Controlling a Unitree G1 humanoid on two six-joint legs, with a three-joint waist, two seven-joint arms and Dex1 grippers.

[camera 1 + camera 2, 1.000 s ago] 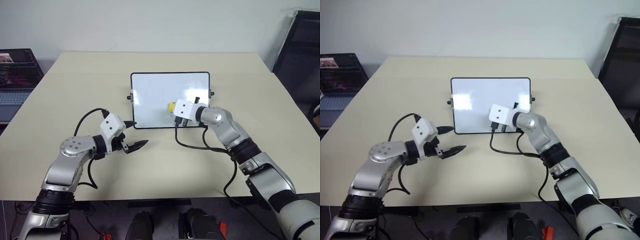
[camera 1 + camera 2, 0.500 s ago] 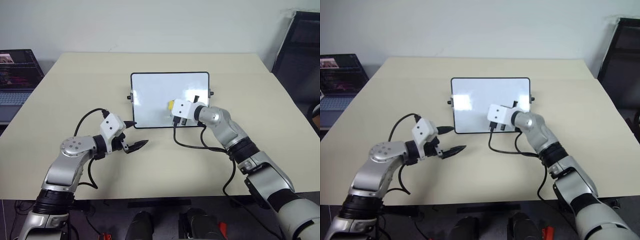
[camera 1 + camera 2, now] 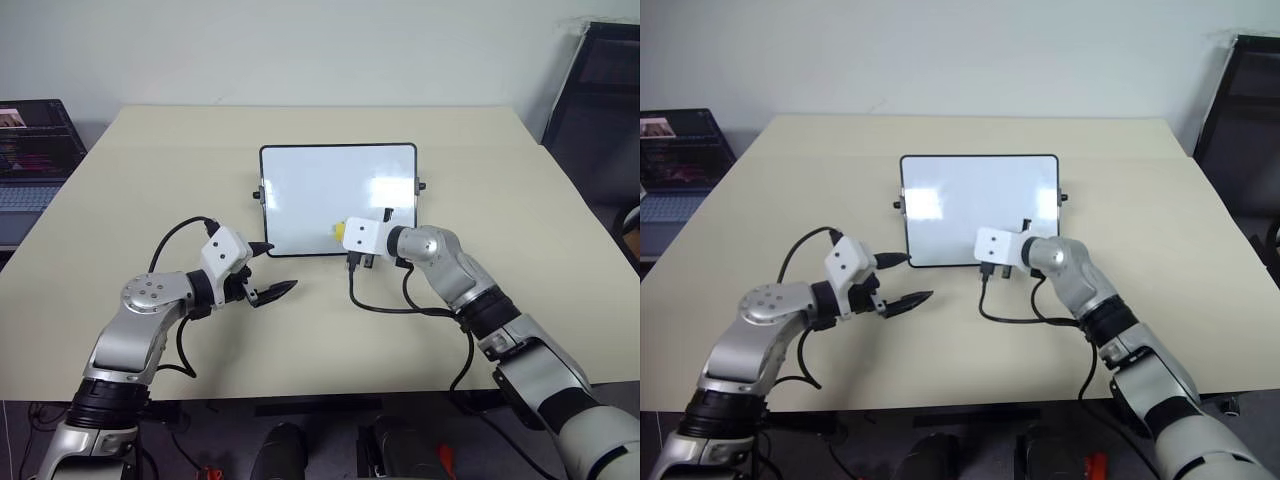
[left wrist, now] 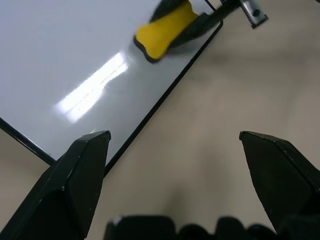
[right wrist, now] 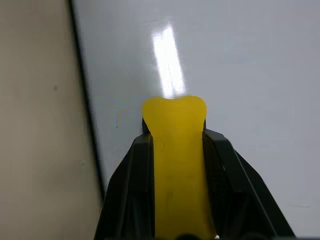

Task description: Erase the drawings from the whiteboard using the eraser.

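From the head views, we have our right gripper (image 3: pixel 345 232) near the front edge of the whiteboard (image 3: pixel 310 180), which lies on the table (image 3: pixel 150 180). Our left gripper (image 3: pixel 272 270) hovers beside the board's front corner, fingers apart and empty. In the left wrist view, the eraser (image 4: pixel 162 31) sits on the white surface by the frame. In the right wrist view, our fingers (image 5: pixel 127 190) are clamped on the eraser, and faint blue drawings (image 5: pixel 119 116) remain beside the frame; we should press flat and sweep toward them.

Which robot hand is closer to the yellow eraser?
The right hand: it is shut on the eraser, pressing it on the whiteboard. The left hand hovers open off the board's near left corner, apart from it.
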